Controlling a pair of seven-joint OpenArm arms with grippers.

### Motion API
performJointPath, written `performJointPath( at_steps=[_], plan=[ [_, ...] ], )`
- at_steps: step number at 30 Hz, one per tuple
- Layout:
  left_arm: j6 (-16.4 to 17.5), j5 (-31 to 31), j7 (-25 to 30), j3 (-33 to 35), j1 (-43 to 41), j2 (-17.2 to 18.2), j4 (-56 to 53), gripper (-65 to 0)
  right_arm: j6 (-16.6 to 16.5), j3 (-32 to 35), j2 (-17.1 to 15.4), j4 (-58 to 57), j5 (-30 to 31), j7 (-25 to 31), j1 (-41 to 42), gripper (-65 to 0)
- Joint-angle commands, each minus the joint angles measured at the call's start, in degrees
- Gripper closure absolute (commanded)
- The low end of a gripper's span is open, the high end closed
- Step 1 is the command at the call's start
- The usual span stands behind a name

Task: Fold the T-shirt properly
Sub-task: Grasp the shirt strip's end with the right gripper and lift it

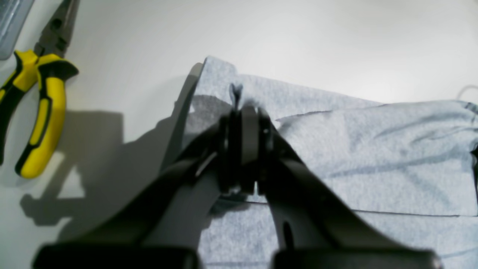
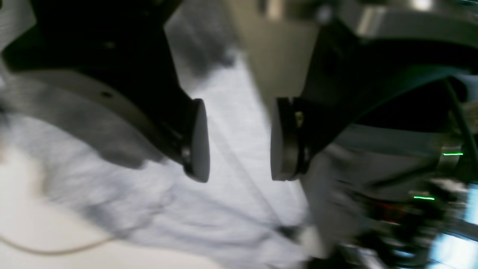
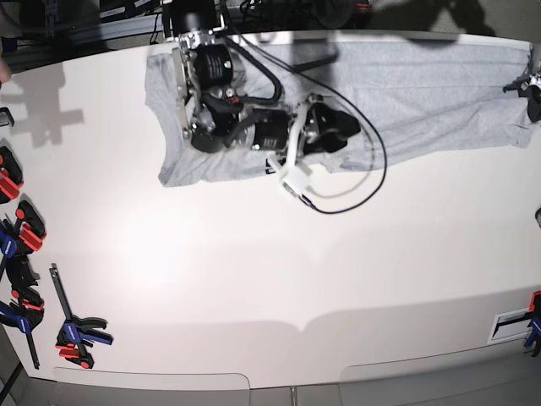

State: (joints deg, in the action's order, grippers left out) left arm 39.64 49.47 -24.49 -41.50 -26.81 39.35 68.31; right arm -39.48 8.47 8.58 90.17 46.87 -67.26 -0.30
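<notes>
The light grey T-shirt [image 3: 439,89] lies spread along the far edge of the white table [image 3: 254,279]. It also shows in the left wrist view [image 1: 373,149] and, blurred, in the right wrist view [image 2: 231,209]. My left gripper [image 1: 242,112] is shut on a pinched-up fold of the T-shirt near its corner. In the base view it sits at the far right edge [image 3: 528,86]. My right gripper [image 2: 239,142] is open and empty, with its pads [image 2: 198,142] apart above the cloth. In the base view it hovers over the shirt's middle [image 3: 345,128].
Yellow and black pliers [image 1: 41,108] lie left of the shirt corner, next to a clear box [image 1: 11,26]. Several red, blue and black clamps [image 3: 21,245] lie along the table's left edge, with more at the right front corner [image 3: 532,326]. A cable [image 3: 355,199] loops below the right arm.
</notes>
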Motion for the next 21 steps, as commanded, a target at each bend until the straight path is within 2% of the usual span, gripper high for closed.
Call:
performJointPath(
  at_steps=[1, 5, 9, 13, 21],
  plan=[
    [0.4, 1.0, 1.3, -0.7, 0.0, 1.4, 0.8, 0.0, -0.5, 0.9, 0.4, 1.1, -0.8, 1.8, 1.7, -26.7],
    [0.4, 1.0, 1.3, -0.7, 0.0, 1.5, 0.8, 0.0, -0.5, 3.5, 0.4, 1.1, -11.4, 4.6, 3.1, -26.7],
    [0.4, 1.0, 1.4, -0.7, 0.0, 1.4, 0.8, 0.0, -0.5, 5.7, 0.4, 1.1, -18.6, 9.4, 3.1, -26.7],
    [0.4, 1.0, 1.4, -0.7, 0.0, 1.4, 0.8, 0.0, 3.1, 8.8, 0.4, 1.1, -28.2, 12.3, 3.1, -26.7],
    [0.4, 1.0, 1.3, -0.7, 0.0, 1.4, 0.8, 0.0, 8.3, 12.5, 0.4, 1.0, -35.0, 14.5, 3.1, -26.7]
  ],
)
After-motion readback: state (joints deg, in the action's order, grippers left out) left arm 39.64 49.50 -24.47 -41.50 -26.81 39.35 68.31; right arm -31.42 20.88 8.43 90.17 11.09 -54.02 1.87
